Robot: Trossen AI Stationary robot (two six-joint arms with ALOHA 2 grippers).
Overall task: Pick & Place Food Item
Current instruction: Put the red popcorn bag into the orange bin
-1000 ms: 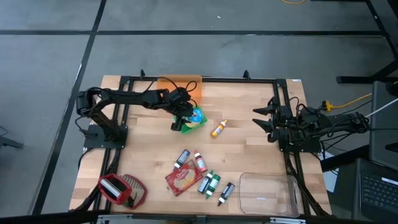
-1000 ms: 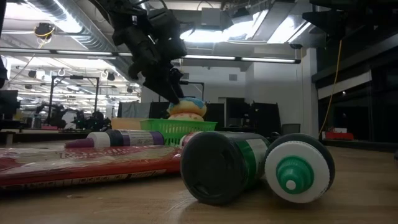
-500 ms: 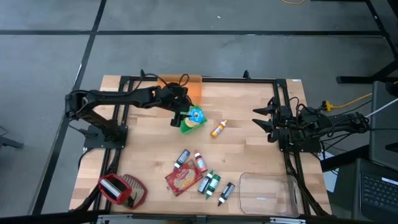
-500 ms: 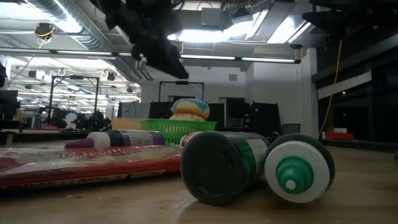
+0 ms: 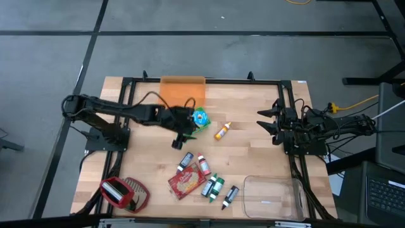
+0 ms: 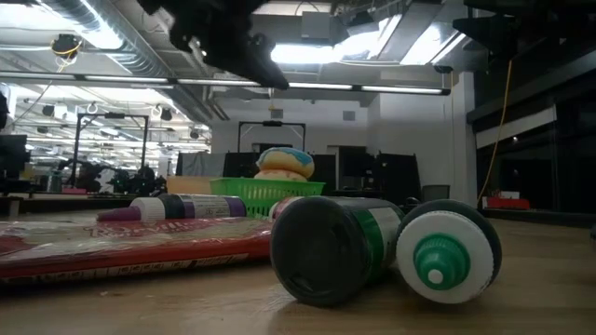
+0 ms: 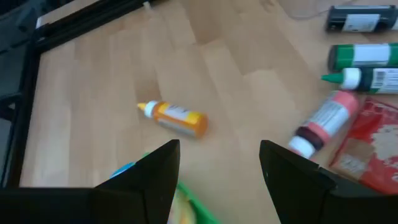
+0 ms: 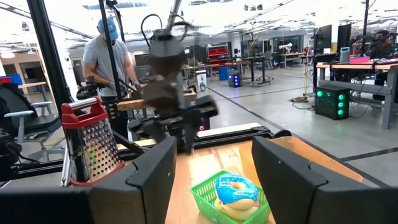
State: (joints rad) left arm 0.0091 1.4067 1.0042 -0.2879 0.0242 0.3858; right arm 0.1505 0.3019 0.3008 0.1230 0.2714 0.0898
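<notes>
A grey concrete floor [image 5: 57, 57] crossed by dark seams surrounds the pale wooden table [image 5: 253, 158]. Beyond it — a workshop hall with long ceiling strip lights [image 6: 372, 88], workbenches and a person in a blue cap [image 8: 107, 56].

Bare worktop [image 5: 253, 158] is left open between the orange bottle [image 5: 222, 131] and the right gripper [image 5: 266, 120]. The near middle is blocked by a cluster of tubes [image 5: 212, 185] and a red packet [image 5: 183, 183]. The near-left corner is taken by a grater [image 5: 123, 193], the near-right by a clear container [image 5: 273, 197].
</notes>
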